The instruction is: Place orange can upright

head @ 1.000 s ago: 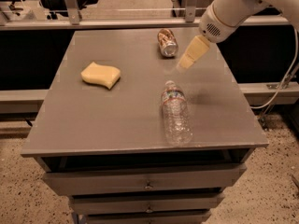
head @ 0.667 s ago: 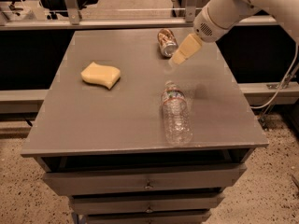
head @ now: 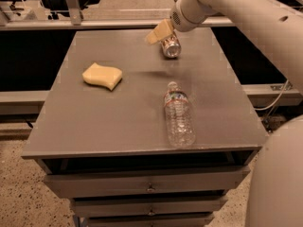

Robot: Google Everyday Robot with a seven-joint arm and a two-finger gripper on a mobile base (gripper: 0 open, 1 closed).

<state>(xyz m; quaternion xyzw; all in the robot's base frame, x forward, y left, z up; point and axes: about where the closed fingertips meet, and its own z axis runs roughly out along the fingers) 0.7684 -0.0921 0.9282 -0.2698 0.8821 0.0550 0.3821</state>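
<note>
The orange can (head: pixel 171 47) lies on its side at the far middle of the grey table (head: pixel 118 117), its silver end facing me. My gripper (head: pixel 158 33) hangs just above and to the left of the can, at its far end, on the white arm (head: pixel 236 8) that reaches in from the upper right. The gripper's tan fingers (head: pixel 162 30) partly cover the far end of the can.
A clear plastic water bottle (head: pixel 178 116) lies on its side near the table's front right. A yellow sponge (head: pixel 102 75) lies at the left middle. Drawers (head: pixel 149 186) sit under the tabletop. Part of my white arm (head: pixel 279 183) fills the lower right corner.
The gripper has moved left and toward the far edge, from the can's right side to over its far left end. The can, bottle and sponge have not moved.
</note>
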